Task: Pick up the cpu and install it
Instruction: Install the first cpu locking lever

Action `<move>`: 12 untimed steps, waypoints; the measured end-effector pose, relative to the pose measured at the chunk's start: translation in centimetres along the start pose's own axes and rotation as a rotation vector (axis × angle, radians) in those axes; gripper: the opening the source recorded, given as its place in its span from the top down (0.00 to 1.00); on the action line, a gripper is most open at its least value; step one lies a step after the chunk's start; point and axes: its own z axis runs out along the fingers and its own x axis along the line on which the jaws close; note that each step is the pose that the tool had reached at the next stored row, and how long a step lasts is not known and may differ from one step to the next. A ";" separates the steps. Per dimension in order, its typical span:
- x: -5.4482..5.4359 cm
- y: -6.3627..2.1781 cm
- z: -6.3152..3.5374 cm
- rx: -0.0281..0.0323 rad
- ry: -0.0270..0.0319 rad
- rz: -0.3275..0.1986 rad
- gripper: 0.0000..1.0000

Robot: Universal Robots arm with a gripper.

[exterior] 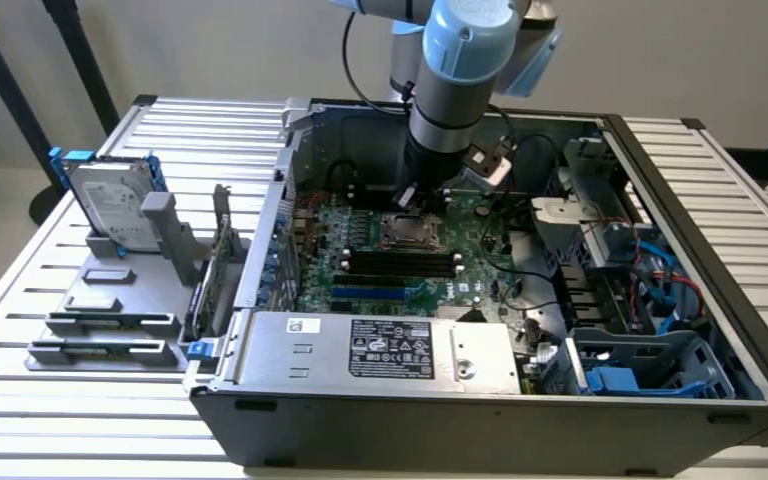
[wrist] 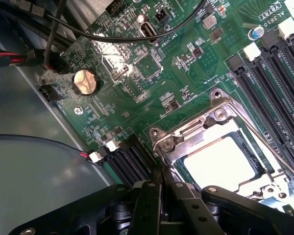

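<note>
The cpu [wrist: 219,162] is a bright silver square lying flat in the motherboard socket, with the metal socket frame [wrist: 220,110] around it. My gripper [wrist: 162,177] is nearly shut, its black fingers most likely closed on something thin, at the socket's corner beside the cpu. In the exterior view the arm reaches down into the open computer case, and the gripper [exterior: 411,205] hangs just over the socket [exterior: 407,233] in the middle of the green board.
Black memory slots [exterior: 387,262] lie beside the socket. A silver power supply box [exterior: 384,350] fills the case's front. A hard drive in a blue frame [exterior: 107,198] stands on a grey fixture at the exterior view's left. Loose cables [wrist: 137,37] cross the board.
</note>
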 end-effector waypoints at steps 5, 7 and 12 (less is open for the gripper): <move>0.0 0.02 0.00 0.0013 0.0019 0.000 0.86; 0.0 0.03 0.01 0.0010 0.0034 -0.001 0.86; -0.1 0.05 0.11 -0.0026 0.0075 -0.002 0.86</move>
